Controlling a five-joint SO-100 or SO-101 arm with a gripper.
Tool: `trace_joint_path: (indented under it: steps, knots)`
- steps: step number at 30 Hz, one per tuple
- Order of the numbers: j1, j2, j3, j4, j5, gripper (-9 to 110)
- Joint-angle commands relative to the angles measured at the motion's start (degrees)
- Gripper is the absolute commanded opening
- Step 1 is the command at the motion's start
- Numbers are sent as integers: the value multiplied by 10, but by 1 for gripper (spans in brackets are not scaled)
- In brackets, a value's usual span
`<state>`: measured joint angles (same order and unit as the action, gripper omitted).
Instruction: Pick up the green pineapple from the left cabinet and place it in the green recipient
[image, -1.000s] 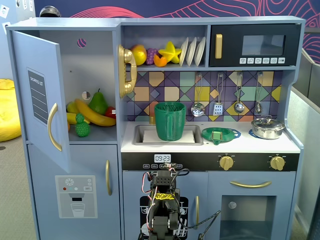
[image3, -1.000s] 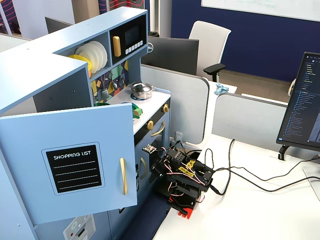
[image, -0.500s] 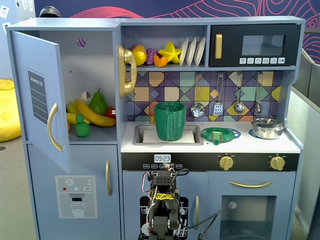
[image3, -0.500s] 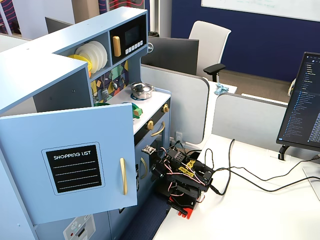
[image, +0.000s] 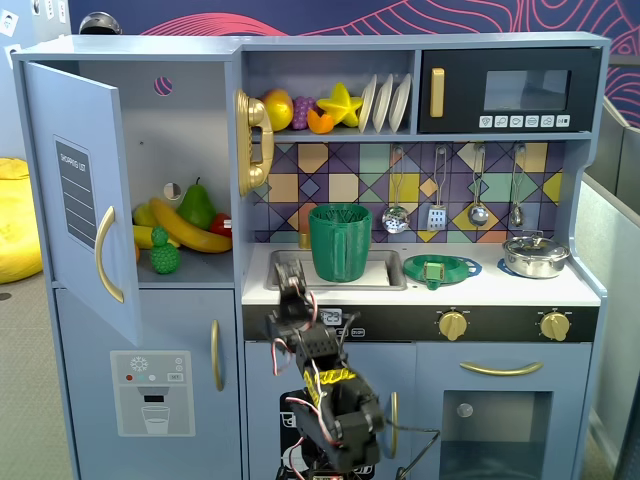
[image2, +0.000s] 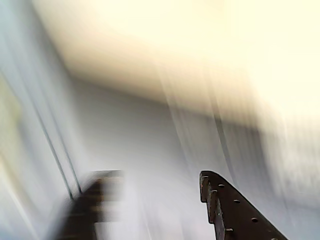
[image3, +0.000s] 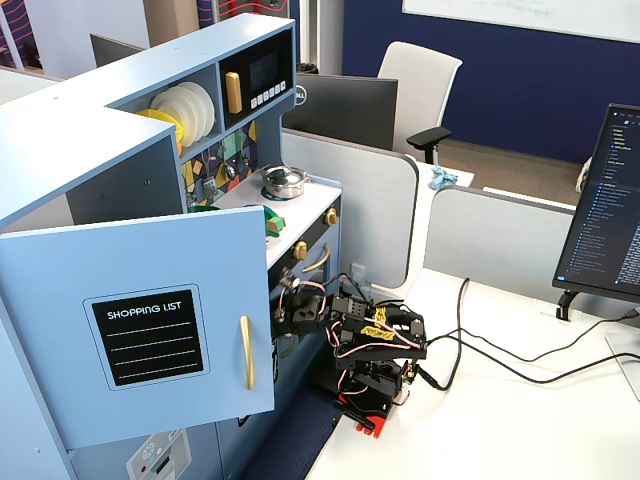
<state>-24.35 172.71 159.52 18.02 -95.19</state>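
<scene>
The green pineapple (image: 164, 252) stands on the shelf of the left cabinet (image: 190, 150), in front of a banana. The cabinet's door (image: 72, 200) with the shopping-list label stands wide open; it also shows in a fixed view (image3: 150, 340). The green recipient (image: 338, 242), a ribbed cup with a handle, stands in the sink. My gripper (image: 294, 290) is raised in front of the counter's front edge, below the sink and right of the cabinet; it also shows from the side (image3: 284, 312). The wrist view is motion-blurred; my gripper (image2: 155, 192) shows two well-separated fingers with nothing between them.
A banana (image: 185, 225) and a green pear (image: 197, 206) lie behind the pineapple. A flat green colander dish (image: 440, 268) and a metal pot (image: 535, 255) sit on the counter. The black microwave (image: 510, 92) is at the top right. The open door juts out toward the arm's base (image: 335, 425).
</scene>
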Motion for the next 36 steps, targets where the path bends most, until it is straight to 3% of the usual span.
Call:
trace_joint_path:
  steps: [1, 6, 18, 26, 36]
  knots:
    - [-92, -36, -111, -57, 23, 28]
    - [-157, -113, -159, -121, 17, 30]
    - [-198, -342, -247, -253, -19, 30]
    - [-197, -531, -362, -363, -17, 30]
    - [-176, -671, -478, -390, -11, 30]
